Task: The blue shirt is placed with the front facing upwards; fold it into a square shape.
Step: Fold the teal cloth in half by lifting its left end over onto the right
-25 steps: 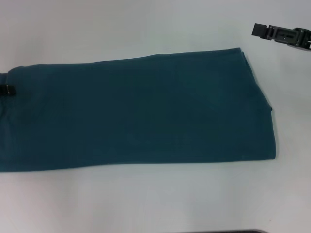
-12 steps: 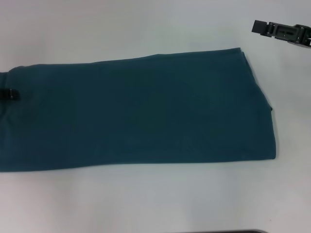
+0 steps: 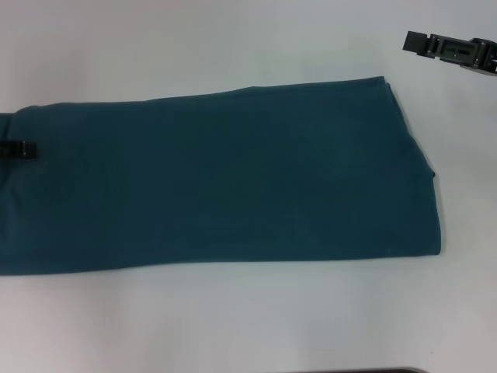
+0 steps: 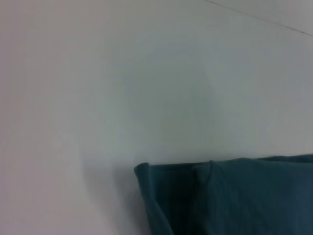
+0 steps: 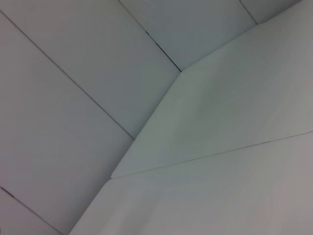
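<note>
White tabletop (image 3: 233, 47) fills your head view. Across it the blue shirt (image 3: 225, 179) lies flat as a long folded band, plain side up, lettering hidden. Your left gripper (image 3: 22, 149) shows only as a small dark tip over the shirt's left end; whether it is released or clenched cannot be told. Your right gripper (image 3: 415, 43) sits beyond the shirt's far right corner, apart from the cloth, its state likewise undeterminable.
</note>
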`<control>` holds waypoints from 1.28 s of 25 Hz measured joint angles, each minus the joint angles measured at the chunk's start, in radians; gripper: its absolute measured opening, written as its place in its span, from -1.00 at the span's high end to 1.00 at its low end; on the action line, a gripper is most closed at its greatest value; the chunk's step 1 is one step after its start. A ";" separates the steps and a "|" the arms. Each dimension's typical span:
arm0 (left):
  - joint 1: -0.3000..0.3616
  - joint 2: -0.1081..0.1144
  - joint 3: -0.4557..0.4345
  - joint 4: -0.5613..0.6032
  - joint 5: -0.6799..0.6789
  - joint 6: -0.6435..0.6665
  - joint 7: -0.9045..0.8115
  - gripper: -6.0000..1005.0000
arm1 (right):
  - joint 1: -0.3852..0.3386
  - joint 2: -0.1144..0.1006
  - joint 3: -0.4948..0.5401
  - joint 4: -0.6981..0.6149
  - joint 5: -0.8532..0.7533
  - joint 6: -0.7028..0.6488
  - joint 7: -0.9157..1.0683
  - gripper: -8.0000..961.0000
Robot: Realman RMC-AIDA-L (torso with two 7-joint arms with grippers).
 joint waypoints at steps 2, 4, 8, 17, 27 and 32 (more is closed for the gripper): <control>0.003 0.000 0.000 -0.009 0.003 0.002 -0.001 -0.74 | 0.000 0.000 0.000 0.000 0.000 -0.001 0.000 -0.50; 0.006 0.000 0.000 -0.014 0.009 0.003 -0.003 -0.74 | 0.000 0.000 0.000 0.000 0.000 -0.001 0.000 -0.50; 0.008 -0.001 -0.001 -0.016 0.027 0.003 -0.006 -0.74 | 0.002 0.000 0.000 0.000 0.000 -0.001 0.000 -0.50; -0.008 -0.009 -0.001 -0.019 0.064 0.021 -0.006 -0.74 | 0.003 0.000 -0.001 0.002 0.000 0.006 0.000 -0.49; -0.024 -0.020 0.014 -0.021 0.061 0.031 0.000 -0.68 | 0.001 -0.001 0.000 0.002 0.000 0.007 0.000 -0.49; -0.025 -0.020 0.015 -0.027 0.058 0.043 0.000 -0.64 | 0.000 -0.002 0.000 0.001 0.000 0.005 0.000 -0.49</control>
